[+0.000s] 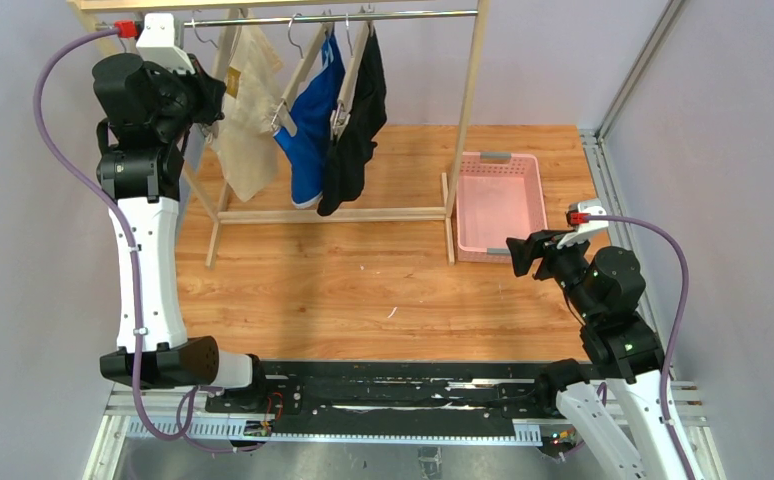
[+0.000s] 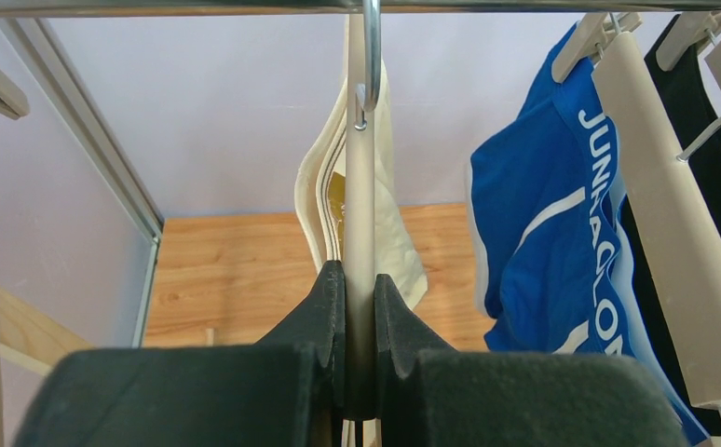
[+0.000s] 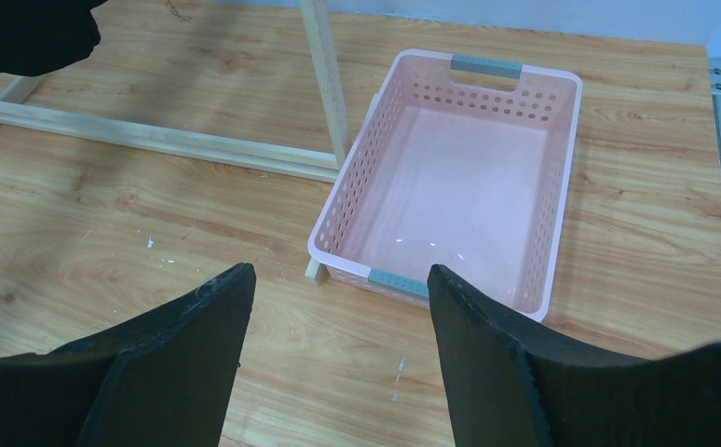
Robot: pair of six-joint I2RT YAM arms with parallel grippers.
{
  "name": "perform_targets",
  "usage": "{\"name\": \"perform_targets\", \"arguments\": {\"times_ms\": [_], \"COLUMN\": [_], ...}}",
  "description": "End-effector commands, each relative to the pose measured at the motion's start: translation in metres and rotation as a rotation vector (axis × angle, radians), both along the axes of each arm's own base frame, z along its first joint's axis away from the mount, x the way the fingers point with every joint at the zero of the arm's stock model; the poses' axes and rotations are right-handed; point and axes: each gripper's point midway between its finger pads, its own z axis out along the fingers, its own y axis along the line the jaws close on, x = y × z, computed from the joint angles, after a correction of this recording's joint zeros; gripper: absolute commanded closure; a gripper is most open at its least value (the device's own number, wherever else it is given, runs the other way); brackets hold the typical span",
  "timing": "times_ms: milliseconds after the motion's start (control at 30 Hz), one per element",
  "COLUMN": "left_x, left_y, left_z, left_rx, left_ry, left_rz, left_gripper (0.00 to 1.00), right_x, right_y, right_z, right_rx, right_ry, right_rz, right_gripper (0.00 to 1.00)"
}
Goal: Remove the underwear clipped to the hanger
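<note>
Three pairs of underwear hang clipped to hangers on a wooden rack: cream-white (image 1: 248,110), royal blue with white lettering (image 1: 313,125) and black (image 1: 356,125). My left gripper (image 1: 206,100) is raised at the rack's left end and is shut on the beige bar of the cream pair's hanger (image 2: 360,214); the cream fabric (image 2: 389,214) hangs just behind it. The blue pair (image 2: 543,233) and the black pair (image 2: 711,158) hang to its right. My right gripper (image 3: 338,279) is open and empty, well above the table near the pink basket.
A pink perforated basket (image 1: 535,205) stands right of the rack, empty inside; it also shows in the right wrist view (image 3: 562,186). The rack's wooden post (image 1: 470,100) and base rail (image 1: 333,214) stand between the clothes and the basket. Walls close off the left and right sides.
</note>
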Motion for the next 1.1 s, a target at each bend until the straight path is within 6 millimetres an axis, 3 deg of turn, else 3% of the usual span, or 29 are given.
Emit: {"name": "perform_targets", "arguments": {"times_ms": [0, 467, 767, 900, 1067], "left_x": [-0.013, -0.037, -0.044, -0.057, -0.094], "left_y": [0.001, 0.016, 0.024, 0.013, 0.004], "left_z": [0.029, 0.02, 0.023, 0.004, -0.043], "left_rx": [0.021, 0.038, 0.03, 0.065, 0.087], "left_ry": [-0.096, -0.157, -0.205, -0.125, 0.083], "left_rz": [0.0, 0.106, 0.155, 0.094, 0.046], "left_gripper": [1.0, 1.0, 1.0, 1.0, 1.0], "right_x": [0.003, 0.004, 0.004, 0.008, 0.016], "right_y": [0.001, 0.006, 0.007, 0.007, 0.017], "right_z": [0.006, -0.002, -0.005, -0.012, -0.02], "right_rx": [0.015, 0.017, 0.02, 0.017, 0.023], "right_ry": [-0.027, -0.01, -0.001, 0.02, 0.07], "right_rz": [0.004, 0.024, 0.03, 0.023, 0.058], "right_gripper": [0.3, 0.3, 0.29, 0.29, 0.29]}}
